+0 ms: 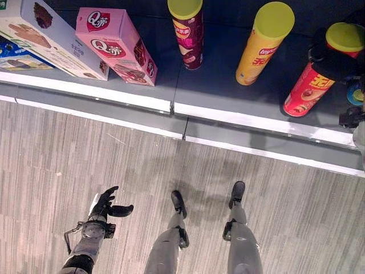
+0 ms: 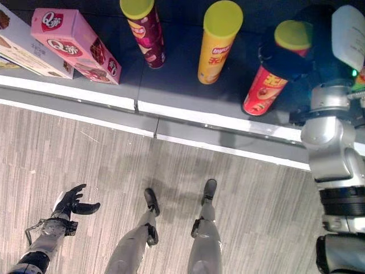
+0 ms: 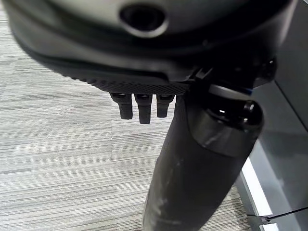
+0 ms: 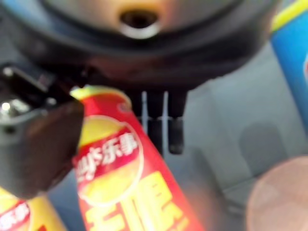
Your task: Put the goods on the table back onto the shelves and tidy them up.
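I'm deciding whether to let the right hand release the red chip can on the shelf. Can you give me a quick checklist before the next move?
1. Right hand round the red can: ok, thumb and fingers sit either side of it in the right wrist view.
2. Red can's base resting on the shelf: cannot tell, it stands tilted.
3. Room beside the yellow can: ok, a gap shows between them.
4. Maroon can and pink box away from the red can: ok.
5. Left hand out of the way: ok, open, low over the floor.
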